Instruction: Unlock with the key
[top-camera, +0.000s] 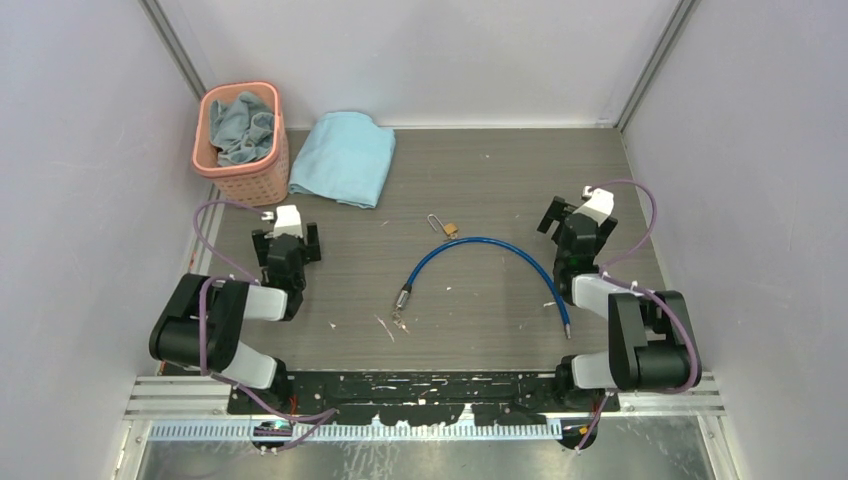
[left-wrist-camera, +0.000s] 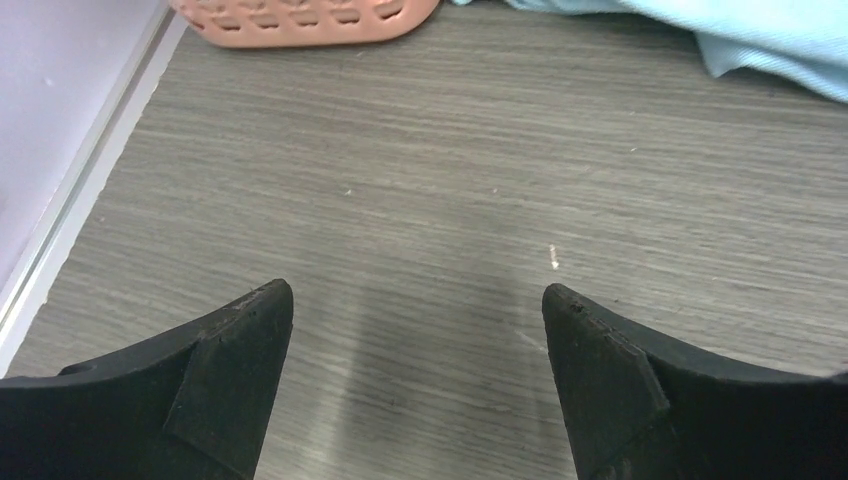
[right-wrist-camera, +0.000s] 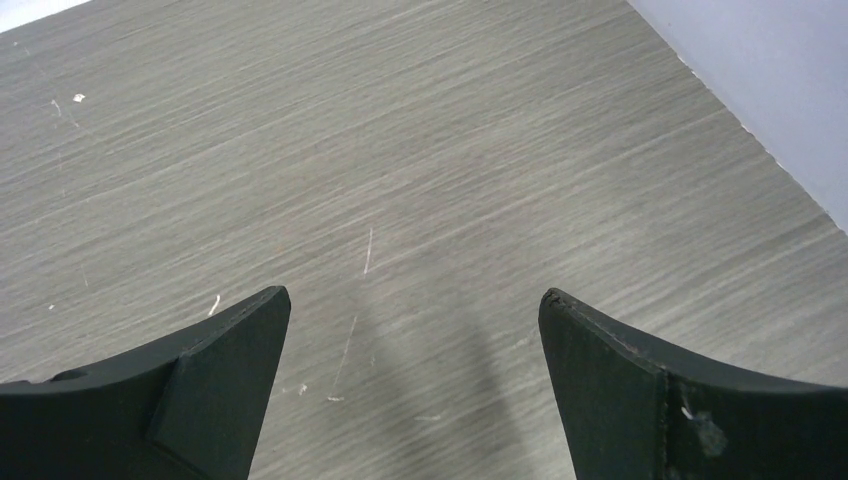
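A small brass padlock (top-camera: 450, 229) with a silver shackle lies mid-table, just above the arc of a blue cable (top-camera: 480, 243). A tiny grey thing (top-camera: 398, 319) lies just below the cable's left metal end (top-camera: 404, 296); it may be the key, but it is too small to tell. My left gripper (top-camera: 287, 232) is open and empty over bare table at the left (left-wrist-camera: 418, 300). My right gripper (top-camera: 578, 215) is open and empty over bare table at the right (right-wrist-camera: 415, 300). Neither wrist view shows the padlock, the cable or the key.
A pink basket (top-camera: 262, 170) holding a blue-grey cloth stands at the back left; its rim shows in the left wrist view (left-wrist-camera: 300, 25). A folded light-blue towel (top-camera: 345, 157) lies beside it. Walls close in the table on three sides.
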